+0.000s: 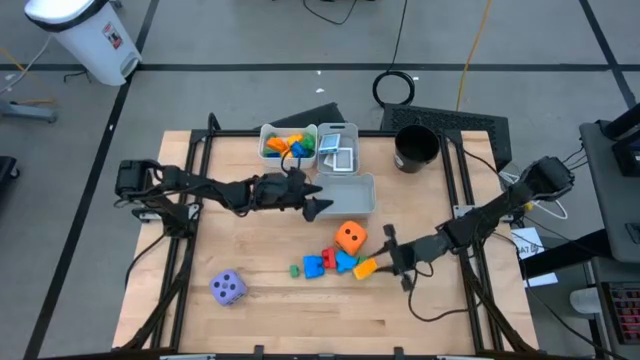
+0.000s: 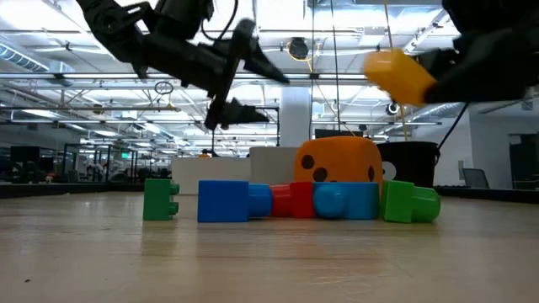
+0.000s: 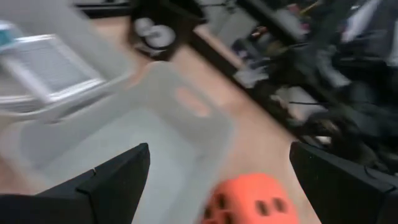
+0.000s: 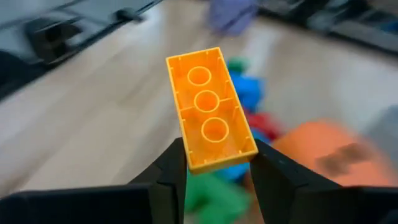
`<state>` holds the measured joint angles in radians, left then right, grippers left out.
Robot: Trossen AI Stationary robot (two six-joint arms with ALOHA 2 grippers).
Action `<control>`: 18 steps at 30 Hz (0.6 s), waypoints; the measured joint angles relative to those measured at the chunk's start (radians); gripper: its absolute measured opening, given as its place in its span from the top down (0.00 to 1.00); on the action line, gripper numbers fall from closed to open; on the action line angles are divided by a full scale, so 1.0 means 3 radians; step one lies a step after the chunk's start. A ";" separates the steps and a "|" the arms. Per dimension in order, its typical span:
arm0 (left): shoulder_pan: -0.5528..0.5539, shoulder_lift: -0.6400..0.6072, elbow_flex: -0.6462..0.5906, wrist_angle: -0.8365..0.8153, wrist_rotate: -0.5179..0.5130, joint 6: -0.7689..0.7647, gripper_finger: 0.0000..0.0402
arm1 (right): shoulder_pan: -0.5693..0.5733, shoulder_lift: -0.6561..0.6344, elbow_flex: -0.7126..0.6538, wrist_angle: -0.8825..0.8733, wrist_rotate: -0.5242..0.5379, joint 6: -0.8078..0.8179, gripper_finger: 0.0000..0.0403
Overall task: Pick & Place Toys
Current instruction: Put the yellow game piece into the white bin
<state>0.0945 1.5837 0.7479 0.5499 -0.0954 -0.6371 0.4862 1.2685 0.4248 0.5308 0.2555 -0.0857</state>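
— Orange block [image 4: 211, 112]: where is it, relative to the jaws?

— Right between them. The right gripper [image 1: 384, 264] is clenched on one short end of it, and the long axis runs straight out ahead of the fingers [image 4: 283, 180], hollow underside showing in the right wrist view. In the low view it hangs clear above the table [image 1: 260, 320], over the pile.

— And what lies beyond the jaws?

— Ahead of the right gripper and below it, the loose cluster: two blue blocks [image 2: 223, 202], one red [image 2: 293, 199] and two green [image 2: 160, 199] by my count in the low view, with the orange die [image 1: 350, 237] standing just behind them. The purple die [image 1: 228, 288] sits alone, well apart, farther off the same way.

— The left arm?

— The left gripper [image 1: 322, 205] hovers with its fingers spread wide and nothing in them, above the near edge of the empty grey bin [image 1: 365, 183]. The orange die lies just below and ahead of its jaws, so the left arm is nearer the bins; the right is nearer the pile.

— How many bins?

— Three: one white bin [image 1: 268, 140] with bright blocks in it, one with white cards [image 1: 338, 160], one bare. I judge the held block must travel past the die toward those bins.
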 joint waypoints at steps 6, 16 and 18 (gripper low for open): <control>-0.0297 0.0001 0.0111 0.0194 -0.0084 0.0211 0.03 | -0.0010 -0.0062 0.0000 0.0253 0.1139 -0.0773 0.72; -0.0548 0.0000 0.0453 0.0003 -0.0230 0.0459 0.03 | -0.0275 -0.0062 0.0000 0.0705 0.1689 -0.1472 0.72; -0.0565 0.0000 0.0468 -0.0033 -0.0289 0.0458 0.03 | -0.0351 -0.0061 0.0000 0.0819 0.1680 -0.1560 0.72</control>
<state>-0.0749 1.5837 0.8883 0.5400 -0.1820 -0.4997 0.3809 1.2503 0.4248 0.7765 0.7595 -0.5538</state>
